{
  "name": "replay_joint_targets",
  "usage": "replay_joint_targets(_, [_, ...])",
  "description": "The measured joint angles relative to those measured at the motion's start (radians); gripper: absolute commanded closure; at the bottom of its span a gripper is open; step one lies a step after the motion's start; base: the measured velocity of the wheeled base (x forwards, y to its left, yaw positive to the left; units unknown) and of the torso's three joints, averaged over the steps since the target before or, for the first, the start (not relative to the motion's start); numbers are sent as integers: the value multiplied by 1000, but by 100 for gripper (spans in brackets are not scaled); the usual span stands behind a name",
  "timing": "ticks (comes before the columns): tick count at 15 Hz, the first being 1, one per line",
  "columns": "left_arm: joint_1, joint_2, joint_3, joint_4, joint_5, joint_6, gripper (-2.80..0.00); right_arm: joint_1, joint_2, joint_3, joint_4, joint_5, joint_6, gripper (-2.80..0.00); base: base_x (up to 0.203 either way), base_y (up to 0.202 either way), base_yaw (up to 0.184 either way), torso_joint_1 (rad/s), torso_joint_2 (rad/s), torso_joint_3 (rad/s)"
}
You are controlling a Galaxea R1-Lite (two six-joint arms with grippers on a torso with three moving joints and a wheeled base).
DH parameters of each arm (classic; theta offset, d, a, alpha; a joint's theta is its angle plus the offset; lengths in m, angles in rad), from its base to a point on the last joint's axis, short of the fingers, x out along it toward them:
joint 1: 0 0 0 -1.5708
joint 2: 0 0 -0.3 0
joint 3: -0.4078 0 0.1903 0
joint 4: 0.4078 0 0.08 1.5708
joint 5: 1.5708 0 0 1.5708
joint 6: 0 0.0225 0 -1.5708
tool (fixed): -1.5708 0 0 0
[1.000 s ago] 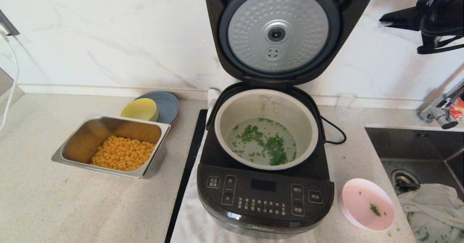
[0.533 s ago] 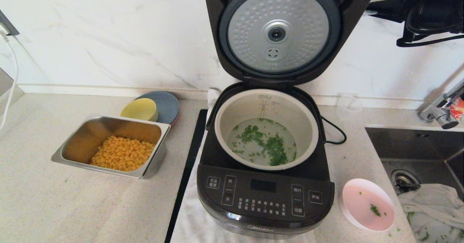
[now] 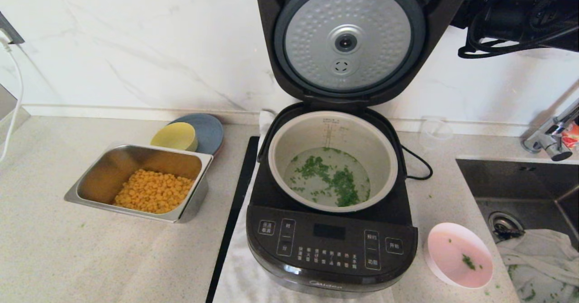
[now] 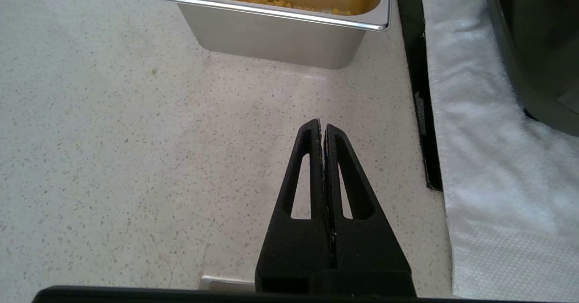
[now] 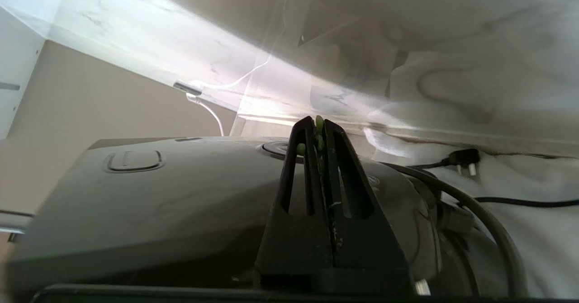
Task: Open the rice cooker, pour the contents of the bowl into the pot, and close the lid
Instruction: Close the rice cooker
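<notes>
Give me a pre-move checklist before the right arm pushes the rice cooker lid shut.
1. Herbs poured into the pot: ok, greens lie in the liquid.
2. Pink bowl set down clear of the rice cooker: ok, on the counter beside it, only specks left inside.
3. Lid open and upright: ok, not yet closed.
4. Right gripper shut and holding nothing: ok, jaws together, green bits stuck at the tips.
5. Right gripper behind the lid's outer top: ok, wrist view shows the latch button.
6. Left gripper out of the way: ok, shut, over the counter near the corn tray.
</notes>
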Motion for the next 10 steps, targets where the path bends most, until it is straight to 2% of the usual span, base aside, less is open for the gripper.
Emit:
replay_joint_targets(5, [0,0,0,0,0,0,0,26,7,0,-12,11,0,0,0,0,0,0,0,0])
replay_joint_targets(10, [0,0,0,0,0,0,0,57,-44,7,125,62,40,0,0,0,0,0,0,0])
